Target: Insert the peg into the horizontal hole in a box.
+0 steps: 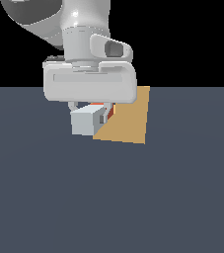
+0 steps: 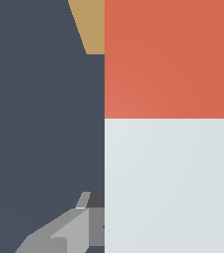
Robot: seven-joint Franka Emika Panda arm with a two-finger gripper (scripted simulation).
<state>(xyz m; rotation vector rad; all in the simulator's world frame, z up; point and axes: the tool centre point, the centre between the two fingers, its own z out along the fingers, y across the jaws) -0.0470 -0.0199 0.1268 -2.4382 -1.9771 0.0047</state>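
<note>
The peg (image 1: 84, 122) hangs level above the floor with its pale grey-white end facing the exterior camera. Its red-orange part (image 1: 112, 111) points away, toward the tan box (image 1: 128, 118), which stands just behind it. My gripper (image 1: 89, 114) comes down from above and is shut on the peg's grey-white part. In the wrist view the peg (image 2: 168, 148) fills the middle, with its red-orange end reaching the box (image 2: 91, 24). One grey finger (image 2: 59, 232) shows beside the peg. The hole is hidden behind the peg and my hand. I cannot tell whether the tip is inside it.
A flat dark grey-blue floor (image 1: 111, 197) spreads around the box and under the peg. Beyond the floor's far edge there is only black background.
</note>
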